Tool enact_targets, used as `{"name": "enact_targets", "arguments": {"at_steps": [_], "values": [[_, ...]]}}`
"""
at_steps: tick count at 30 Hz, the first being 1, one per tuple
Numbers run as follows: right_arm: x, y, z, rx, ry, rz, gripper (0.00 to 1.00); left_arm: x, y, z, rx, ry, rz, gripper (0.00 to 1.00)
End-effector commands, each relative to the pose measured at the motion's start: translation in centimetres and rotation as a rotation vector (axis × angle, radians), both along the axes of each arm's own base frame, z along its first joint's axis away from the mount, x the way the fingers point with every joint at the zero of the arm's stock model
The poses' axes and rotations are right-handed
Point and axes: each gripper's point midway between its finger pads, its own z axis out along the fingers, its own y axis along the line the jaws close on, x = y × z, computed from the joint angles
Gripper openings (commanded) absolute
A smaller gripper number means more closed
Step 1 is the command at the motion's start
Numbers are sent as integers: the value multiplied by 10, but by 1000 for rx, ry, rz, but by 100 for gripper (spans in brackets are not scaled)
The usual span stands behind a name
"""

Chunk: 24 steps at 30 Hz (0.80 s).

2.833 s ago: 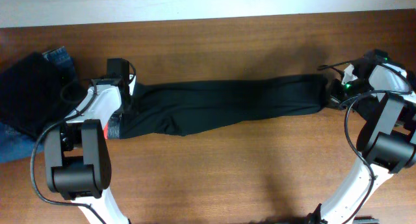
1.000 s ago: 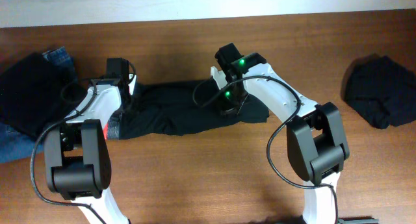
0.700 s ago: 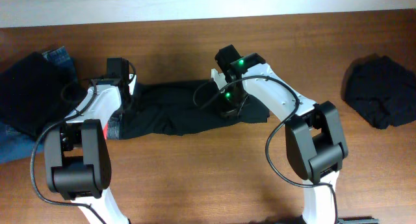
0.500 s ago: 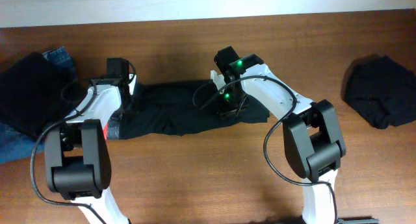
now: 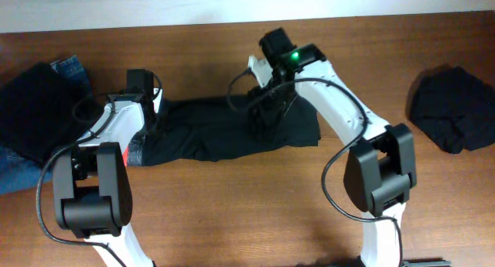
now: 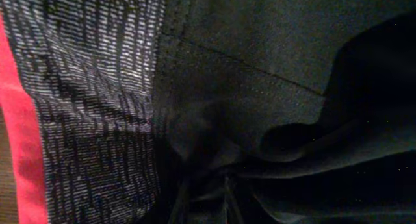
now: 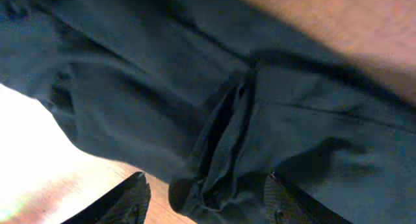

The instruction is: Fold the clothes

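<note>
Overhead: the black trousers (image 5: pixel 209 131) lie doubled over across the middle of the bench (image 5: pixel 232 213), with the grey waistband (image 5: pixel 138 152) at their left end. The left hand (image 5: pixel 153 116) sits low on that waistband end. The right hand (image 5: pixel 267 116) hangs over the right part of the cloth. A dark bundle (image 5: pixel 452 108) lies at the far right, well apart. At the far left are a black cloth (image 5: pixel 31 112) and blue jeans (image 5: pixel 71 67).

Left wrist: the grey waistband and red trim (image 6: pixel 13 120) fill the left side, and black fabric bunches toward the bottom centre. No fingers show, so I cannot tell whether this hand is pinching.

Right wrist: the right hand (image 7: pixel 208 204) is spread, its fingertips (image 7: pixel 127 201) wide apart above rumpled black cloth, holding nothing.
</note>
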Motion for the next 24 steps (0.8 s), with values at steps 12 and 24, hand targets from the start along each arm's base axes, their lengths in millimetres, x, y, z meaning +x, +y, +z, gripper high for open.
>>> {"name": "enact_targets", "arguments": {"at_steps": [12, 24], "values": [[-22, -4, -63, -41, 150, -9, 61, -3, -6, -8, -42, 17, 4, 25], [-20, 14, -64, 6, 140, 20, 60, -1, -6, 9, -42, -10, 3, 48]]}}
